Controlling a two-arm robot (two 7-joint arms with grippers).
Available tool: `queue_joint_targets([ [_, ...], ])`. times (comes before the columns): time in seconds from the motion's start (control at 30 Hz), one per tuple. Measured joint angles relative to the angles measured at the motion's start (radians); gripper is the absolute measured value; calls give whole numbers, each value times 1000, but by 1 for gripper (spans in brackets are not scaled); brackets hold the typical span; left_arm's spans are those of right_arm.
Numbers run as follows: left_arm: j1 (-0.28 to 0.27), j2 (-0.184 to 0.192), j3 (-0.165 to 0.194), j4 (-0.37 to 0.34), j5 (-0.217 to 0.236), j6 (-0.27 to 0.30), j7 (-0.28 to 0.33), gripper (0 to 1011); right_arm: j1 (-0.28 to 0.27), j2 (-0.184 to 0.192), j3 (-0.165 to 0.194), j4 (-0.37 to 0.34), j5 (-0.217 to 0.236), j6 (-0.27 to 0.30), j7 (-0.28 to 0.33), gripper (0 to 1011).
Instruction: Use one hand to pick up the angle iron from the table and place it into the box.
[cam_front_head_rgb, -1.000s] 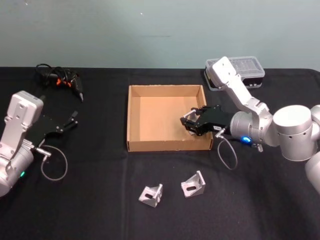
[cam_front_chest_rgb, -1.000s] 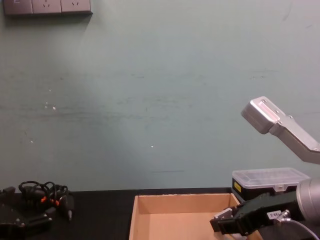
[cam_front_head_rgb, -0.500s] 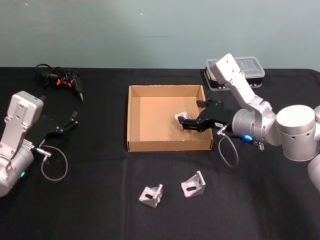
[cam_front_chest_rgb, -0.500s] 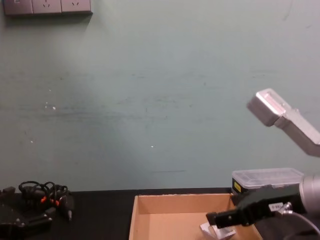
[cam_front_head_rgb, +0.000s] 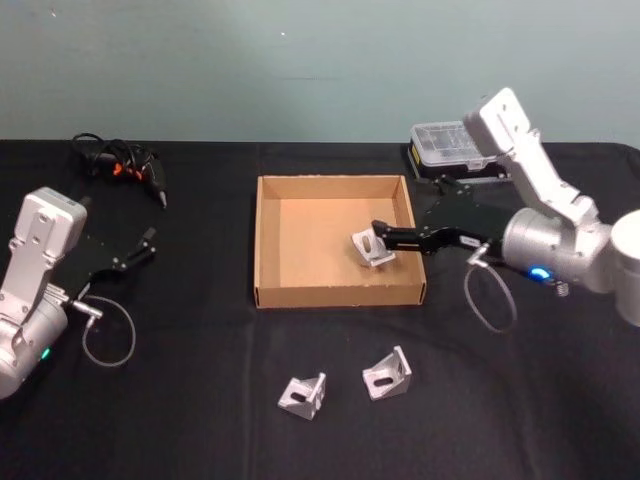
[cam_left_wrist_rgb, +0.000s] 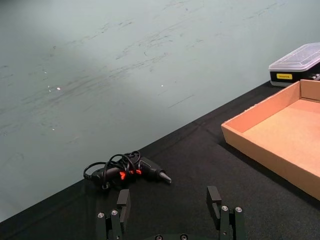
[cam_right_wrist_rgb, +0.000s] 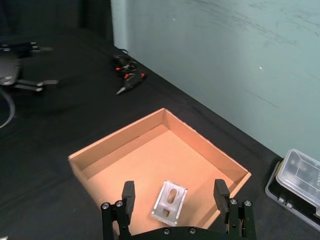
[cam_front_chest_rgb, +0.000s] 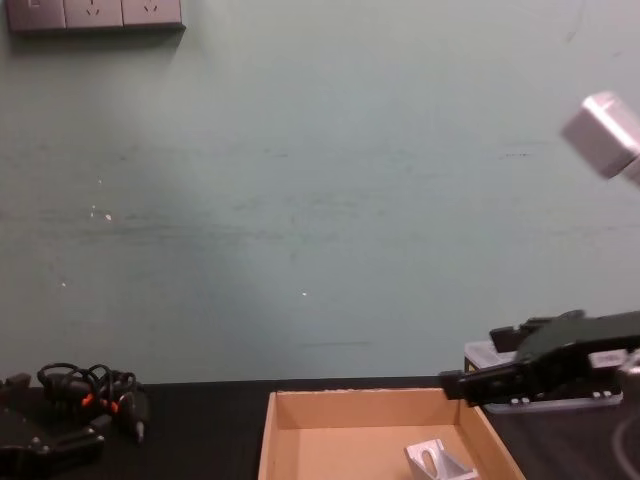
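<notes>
Matt cardboard box (cam_front_head_rgb: 310, 240); bright metal angle iron (cam_front_head_rgb: 373, 248)

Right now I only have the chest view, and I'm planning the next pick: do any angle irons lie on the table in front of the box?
Observer: Yes, two lie on the table in front of the box: the left-hand angle iron and the right-hand angle iron, apart from each other.
Operator: Is the right gripper free to fetch one?
Observer: The right gripper has its jaws open over the box's right part. The boxed angle iron lies on the box floor, untouched.
Operator: And the left arm?
Observer: The left gripper is parked over the table's left side, jaws open.
</notes>
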Motion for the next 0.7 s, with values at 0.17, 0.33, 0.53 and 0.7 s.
queue_joint_targets([
  [0.17, 0, 0, 0, 0, 0, 0, 0, 1000, -26, 97, 11, -82, 39, 2, 83, 1003],
  [0.33, 0, 0, 0, 0, 0, 0, 0, 1000, -30, 191, 7, -134, 62, -4, 179, 1003],
  [0.53, 0, 0, 0, 0, 0, 0, 0, 1000, 7, 299, -32, -167, 69, -18, 322, 1003],
  [0.7, 0, 0, 0, 0, 0, 0, 0, 1000, 54, 336, -81, -170, 56, -29, 412, 1003],
])
